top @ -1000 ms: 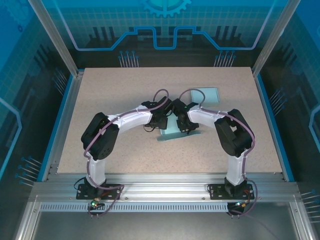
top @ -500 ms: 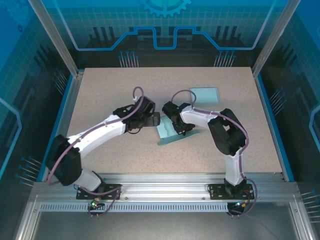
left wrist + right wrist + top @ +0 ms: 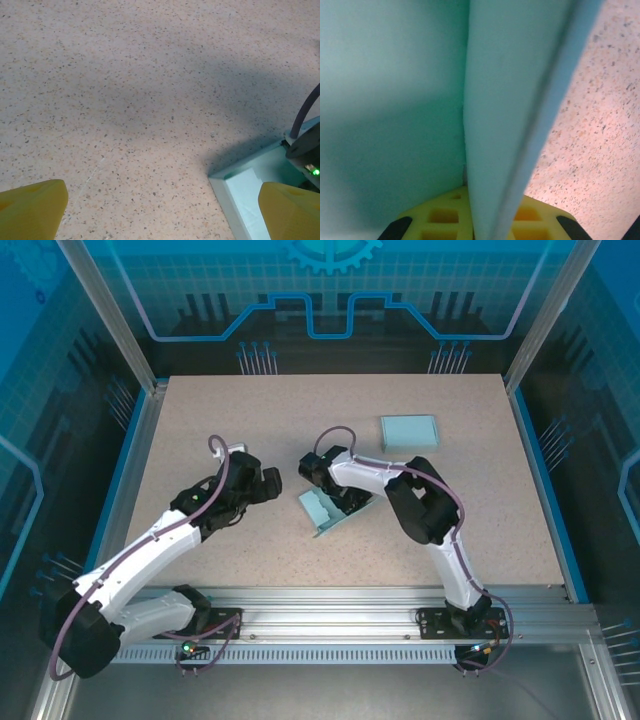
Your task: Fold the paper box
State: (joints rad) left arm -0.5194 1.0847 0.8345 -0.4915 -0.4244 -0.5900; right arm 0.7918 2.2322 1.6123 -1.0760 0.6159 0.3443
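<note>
Paper box [image 3: 322, 512] sits near the middle of the speckled beige surface [image 3: 470, 525]. Its long axis runs on a diagonal from near-left to far-right, and the left end is flat on the surface. It is thin, matte, pale-teal card with straight, crisp edges. From the left wrist, one corner shows a low raised rim around a flat floor.

The right tool [image 3: 338, 502] is clamped on an upright wall of the box, with the card pinched between its yellow fingers [image 3: 442, 217]. The left tool [image 3: 268, 483] hangs just left of the box without touching it, its yellow fingers [image 3: 35, 207] spread wide. A flat teal rectangle [image 3: 409, 430] lies well apart at far right.
</note>
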